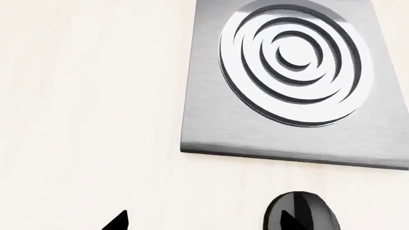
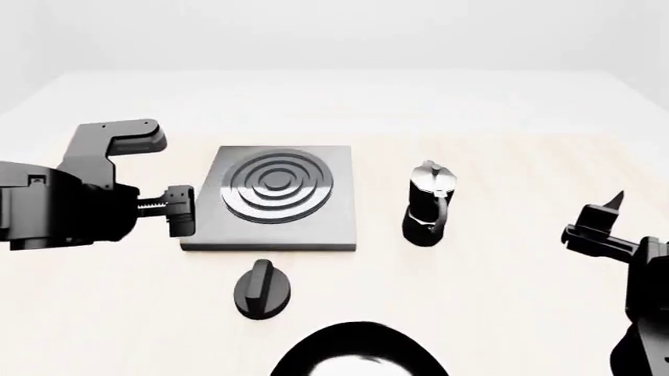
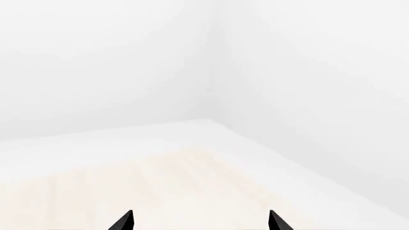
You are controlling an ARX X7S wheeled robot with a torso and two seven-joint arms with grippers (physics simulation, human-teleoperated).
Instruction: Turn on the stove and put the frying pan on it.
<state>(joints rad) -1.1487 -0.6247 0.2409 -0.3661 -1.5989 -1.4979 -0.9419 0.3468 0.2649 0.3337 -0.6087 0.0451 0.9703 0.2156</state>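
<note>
The stove (image 2: 334,223) is a square grey plate with a ringed burner, at the table's middle. Its black round knob (image 2: 262,288) lies just in front of it. The frying pan (image 2: 361,352) shows only as a black rim with a pale inside at the view's bottom edge; its handle is out of view. My left gripper (image 2: 186,210) is open and empty, just left of the plate. In the left wrist view the gripper (image 1: 204,223) has the stove (image 1: 204,134) ahead and one fingertip over the knob (image 1: 307,206). My right gripper (image 2: 604,218) is open and empty at the far right.
A tall black-and-silver moka pot (image 2: 428,205) stands upright right of the stove. The right wrist view shows only pale tabletop, the table's far corner and white walls ahead of the right gripper (image 3: 200,223).
</note>
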